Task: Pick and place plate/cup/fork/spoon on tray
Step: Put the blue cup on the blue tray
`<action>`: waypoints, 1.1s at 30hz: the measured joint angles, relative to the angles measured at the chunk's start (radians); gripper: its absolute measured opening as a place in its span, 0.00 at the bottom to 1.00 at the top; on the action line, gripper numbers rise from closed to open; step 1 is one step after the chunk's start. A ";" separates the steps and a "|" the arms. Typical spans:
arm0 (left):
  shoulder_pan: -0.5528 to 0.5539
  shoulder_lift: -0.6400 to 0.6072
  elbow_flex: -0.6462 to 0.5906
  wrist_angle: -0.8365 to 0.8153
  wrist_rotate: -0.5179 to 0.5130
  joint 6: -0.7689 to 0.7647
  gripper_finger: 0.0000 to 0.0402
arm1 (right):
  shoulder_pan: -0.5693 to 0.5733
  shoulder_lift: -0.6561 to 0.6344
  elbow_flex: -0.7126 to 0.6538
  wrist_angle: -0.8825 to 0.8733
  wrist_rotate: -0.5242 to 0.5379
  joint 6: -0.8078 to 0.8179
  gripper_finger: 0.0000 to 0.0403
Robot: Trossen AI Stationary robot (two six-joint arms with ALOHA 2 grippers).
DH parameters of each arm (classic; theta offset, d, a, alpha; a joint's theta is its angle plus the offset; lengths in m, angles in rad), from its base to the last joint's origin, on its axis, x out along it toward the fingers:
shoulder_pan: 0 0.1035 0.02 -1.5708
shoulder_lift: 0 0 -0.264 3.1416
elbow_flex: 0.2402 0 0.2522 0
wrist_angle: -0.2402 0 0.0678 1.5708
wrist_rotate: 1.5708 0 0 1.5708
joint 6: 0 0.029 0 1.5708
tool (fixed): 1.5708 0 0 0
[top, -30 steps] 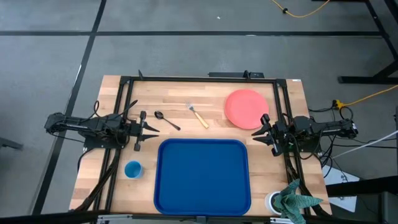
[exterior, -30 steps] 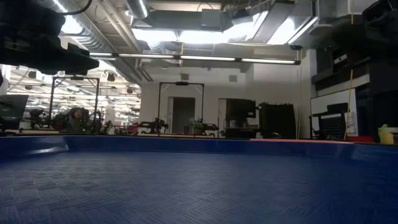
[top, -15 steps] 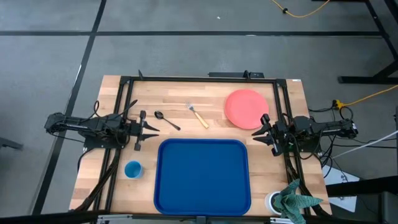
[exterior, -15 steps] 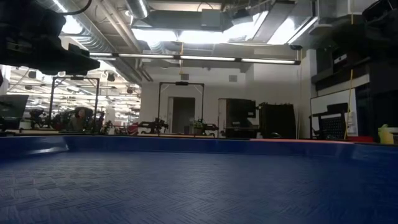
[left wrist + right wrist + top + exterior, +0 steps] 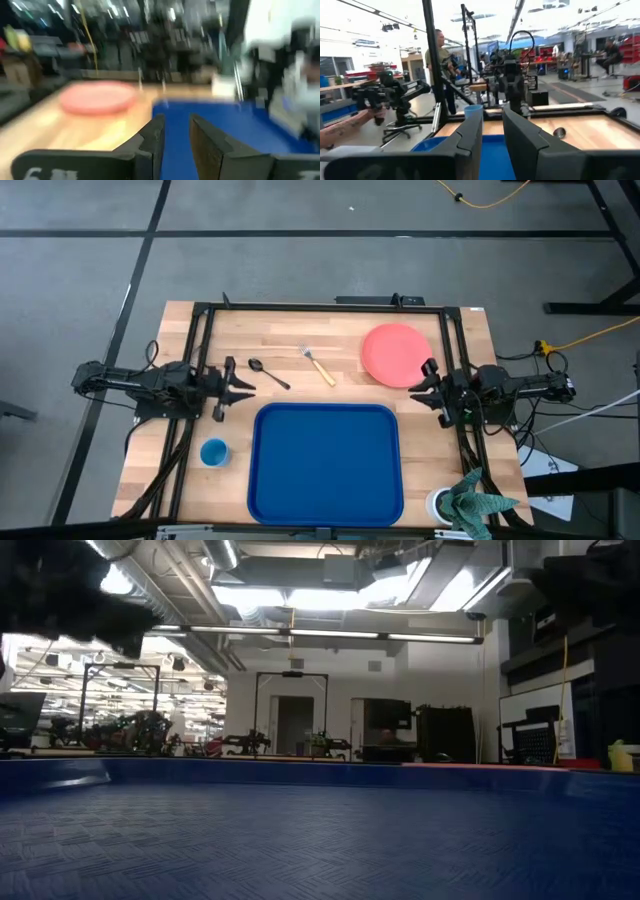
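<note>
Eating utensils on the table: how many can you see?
2. A dark spoon and a fork with a tan handle lie side by side on the wood, just beyond the far edge of the blue tray. None seems hidden.

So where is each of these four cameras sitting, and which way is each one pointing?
High view: above the table, looking straight down; both arms, the left gripper and right gripper show.
Low view: at tabletop height, looking across the tray into the room; dark arm parts at top corners.
Left wrist view: on the left arm, facing the plate; own fingers show.
Right wrist view: on the right arm, facing the cup; own fingers show.
Shared: all four see the tray.
</note>
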 joint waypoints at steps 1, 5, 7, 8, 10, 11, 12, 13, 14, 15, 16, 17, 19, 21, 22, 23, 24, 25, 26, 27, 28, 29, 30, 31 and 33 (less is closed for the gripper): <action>0.000 0.000 0.000 0.050 -0.016 -0.020 0.20 | 0.000 0.000 0.000 -0.002 0.000 -0.002 0.21; 0.000 0.001 0.011 0.247 0.052 -0.147 0.20 | 0.000 0.000 0.000 -0.005 0.021 -0.001 0.21; -0.005 0.005 0.056 0.262 0.166 -0.154 0.20 | 0.000 0.000 0.000 -0.005 0.049 -0.002 0.21; -0.011 0.014 0.091 0.258 0.197 -0.139 0.20 | 0.000 0.000 0.000 -0.005 0.065 -0.003 0.21; -0.027 0.053 0.175 0.213 0.228 -0.066 0.20 | 0.000 0.000 0.000 -0.005 0.101 -0.003 0.21; -0.037 0.081 0.222 0.170 0.239 -0.017 0.20 | 0.000 0.000 0.000 -0.005 0.119 -0.004 0.21; -0.048 0.115 0.275 0.121 0.252 0.026 0.20 | 0.000 0.000 0.000 -0.007 0.134 -0.004 0.21; -0.060 0.157 0.334 0.069 0.263 0.062 0.20 | 0.000 0.000 0.000 -0.008 0.145 -0.005 0.21; -0.072 0.204 0.396 0.009 0.265 0.082 0.20 | 0.000 0.000 0.000 -0.008 0.153 -0.005 0.21; -0.086 0.253 0.454 -0.064 0.261 0.086 0.20 | 0.000 0.000 0.000 -0.008 0.158 -0.005 0.21; -0.099 0.308 0.513 -0.149 0.254 0.079 0.20 | 0.000 0.000 0.000 -0.009 0.159 -0.005 0.21; -0.114 0.363 0.571 -0.239 0.243 0.065 0.20 | 0.000 0.000 0.000 -0.010 0.159 -0.006 0.21; -0.145 0.487 0.691 -0.422 0.219 0.021 0.20 | 0.000 0.000 0.000 -0.011 0.159 -0.025 0.21; -0.172 0.598 0.812 -0.642 0.210 -0.035 0.20 | 0.000 0.000 0.000 -0.017 0.158 -0.047 0.21; -0.184 0.653 0.870 -0.744 0.210 -0.073 0.20 | 0.000 0.000 0.000 -0.021 0.158 -0.053 0.21; -0.196 0.704 0.924 -0.830 0.212 -0.117 0.20 | 0.000 0.000 0.000 -0.023 0.158 -0.058 0.21; -0.207 0.754 0.976 -0.898 0.214 -0.170 0.20 | 0.000 0.000 0.000 -0.026 0.158 -0.059 0.21; -0.217 0.799 1.023 -0.957 0.214 -0.222 0.20 | 0.000 0.000 0.000 -0.030 0.158 -0.060 0.21; -0.227 0.839 1.066 -1.018 0.214 -0.274 0.20 | 0.000 0.000 0.000 -0.033 0.158 -0.059 0.21; -0.239 0.875 1.101 -1.072 0.215 -0.322 0.20 | 0.000 0.000 0.000 -0.037 0.158 -0.056 0.21; -0.253 0.910 1.133 -1.110 0.214 -0.366 0.20 | 0.000 0.000 0.000 -0.042 0.158 -0.056 0.21; -0.268 0.940 1.160 -1.138 0.214 -0.407 0.20 | 0.000 0.000 0.000 -0.046 0.158 -0.056 0.21; -0.283 0.963 1.179 -1.170 0.214 -0.442 0.20 | 0.000 0.000 0.000 -0.050 0.158 -0.055 0.21; -0.303 0.986 1.193 -1.210 0.218 -0.474 0.20 | 0.000 0.000 0.000 -0.058 0.158 -0.055 0.21; -0.340 1.022 1.210 -1.254 0.234 -0.539 0.20 | 0.000 0.000 0.000 -0.082 0.158 -0.054 0.21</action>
